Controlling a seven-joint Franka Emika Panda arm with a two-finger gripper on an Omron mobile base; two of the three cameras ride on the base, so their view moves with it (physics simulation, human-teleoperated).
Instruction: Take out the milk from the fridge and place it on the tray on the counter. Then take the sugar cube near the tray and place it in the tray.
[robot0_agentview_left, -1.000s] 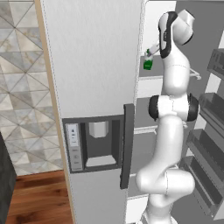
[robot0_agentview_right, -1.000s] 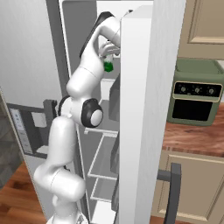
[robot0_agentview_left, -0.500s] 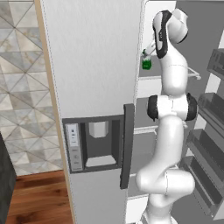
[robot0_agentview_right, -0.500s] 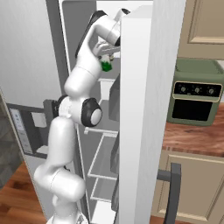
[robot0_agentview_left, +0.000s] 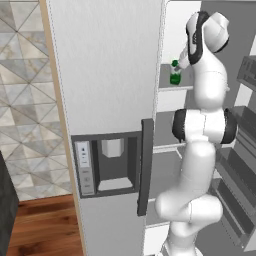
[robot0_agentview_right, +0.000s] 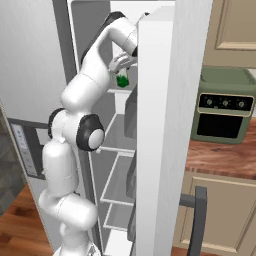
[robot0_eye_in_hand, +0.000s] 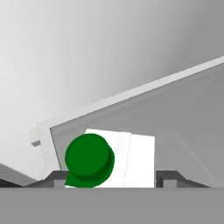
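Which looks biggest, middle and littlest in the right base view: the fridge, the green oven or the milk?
1. The fridge looks biggest by far.
2. The green oven on the counter comes next.
3. The milk, up on a fridge shelf at the hand, looks littlest.

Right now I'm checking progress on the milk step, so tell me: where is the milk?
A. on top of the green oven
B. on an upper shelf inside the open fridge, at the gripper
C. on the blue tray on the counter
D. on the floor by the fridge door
B: the milk sits on an upper shelf of the open fridge, with the gripper right at it; the hand view shows its green top between the fingertips.
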